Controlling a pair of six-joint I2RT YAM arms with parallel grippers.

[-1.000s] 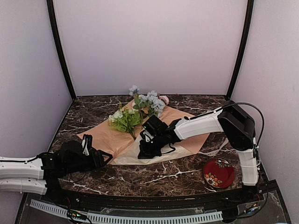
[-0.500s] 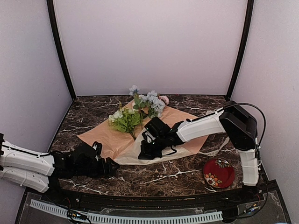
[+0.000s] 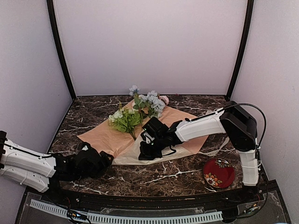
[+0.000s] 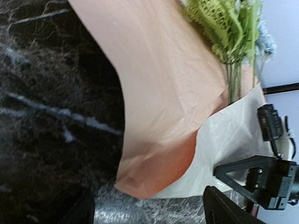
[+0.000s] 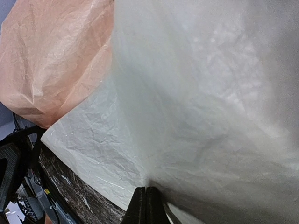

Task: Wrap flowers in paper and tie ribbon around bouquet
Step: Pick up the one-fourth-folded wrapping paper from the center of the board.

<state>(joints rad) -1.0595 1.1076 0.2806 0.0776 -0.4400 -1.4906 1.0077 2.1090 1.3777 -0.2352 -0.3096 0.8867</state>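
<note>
**Right gripper pinched on the folded paper, left gripper wide open at the near corner**

The paper (image 3: 105, 137) lies spread on the dark marble table (image 3: 182, 175), roughly in the middle, with its peach side facing up. Along its near edge a flap is folded over, so a cream-white band shows there. The flowers (image 3: 140, 109) lie on the far part of the sheet. Their white, pale-blue and pink blooms point toward the back wall, and their thin green stems run back toward the fold.

The right gripper (image 3: 145, 151) reaches in from the right and sits on the cream flap. In the right wrist view its two fingertips (image 5: 145, 203) are pressed together, and the paper's creases converge right at their tips, so it is clamped on a pinch of the paper.

The left gripper (image 3: 103, 161) is low over the table at the near left, just beside the paper's folded near corner and not touching it. In the left wrist view its fingers (image 4: 226, 212) stand far apart with nothing between them, and the rounded peach corner of the fold sits just ahead of the gap.

A red round pouch (image 3: 218, 172) with a floral print rests on the table at the near right, well apart from the paper.
</note>
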